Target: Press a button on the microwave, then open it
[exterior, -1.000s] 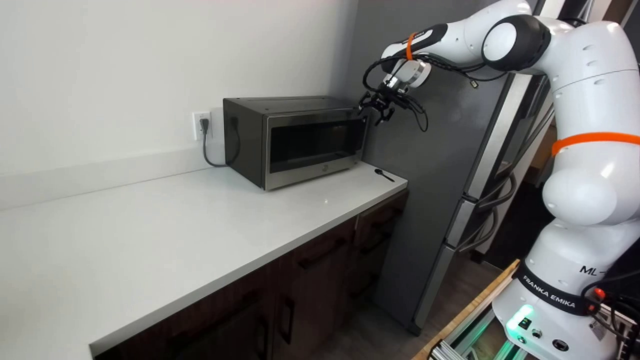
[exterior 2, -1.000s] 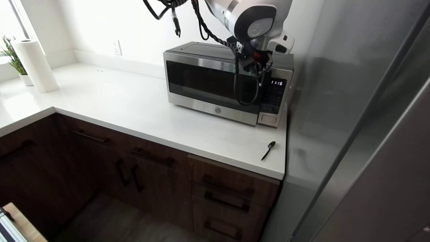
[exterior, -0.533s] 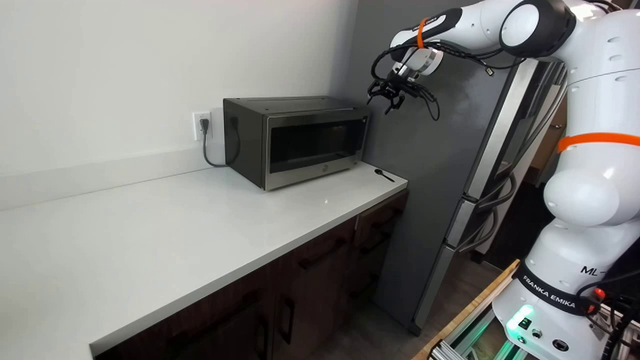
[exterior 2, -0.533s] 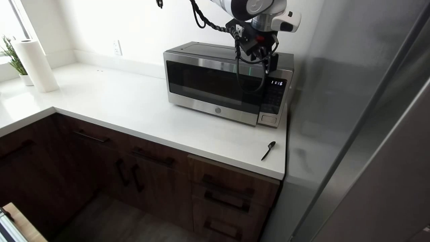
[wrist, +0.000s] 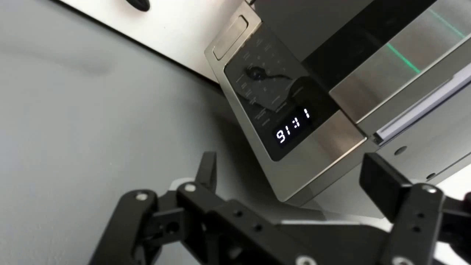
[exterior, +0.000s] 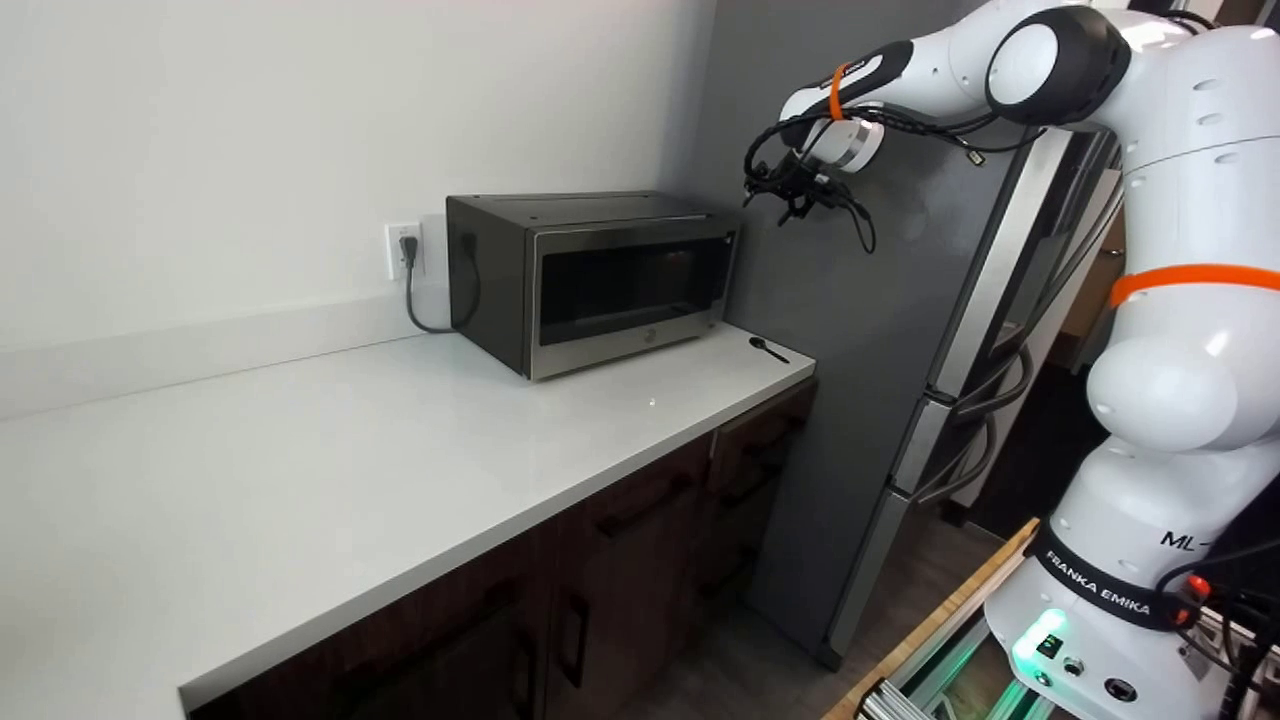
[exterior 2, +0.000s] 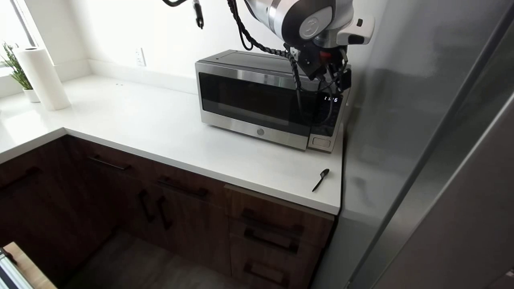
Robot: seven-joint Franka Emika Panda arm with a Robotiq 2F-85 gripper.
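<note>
The claw (wrist: 290, 169), spread wide, has shifted toward the fridge (exterior: 850, 340), perhaps lining up for a press; the microwave (exterior 2: 249, 100) stays closed.

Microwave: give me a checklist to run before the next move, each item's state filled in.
1. Gripper open, holding nothing: ok.
2. Gripper apart from the microwave: ok, a gap shows in an exterior view.
3. Display lit: ok.
4. Wide button low on the control strip uncovered: ok in the wrist view.
5. Gripper at that button: not ok, it is by the strip's top end.
6. Door fully shut: cannot tell; a pale band behind its top edge may mean ajar.
</note>
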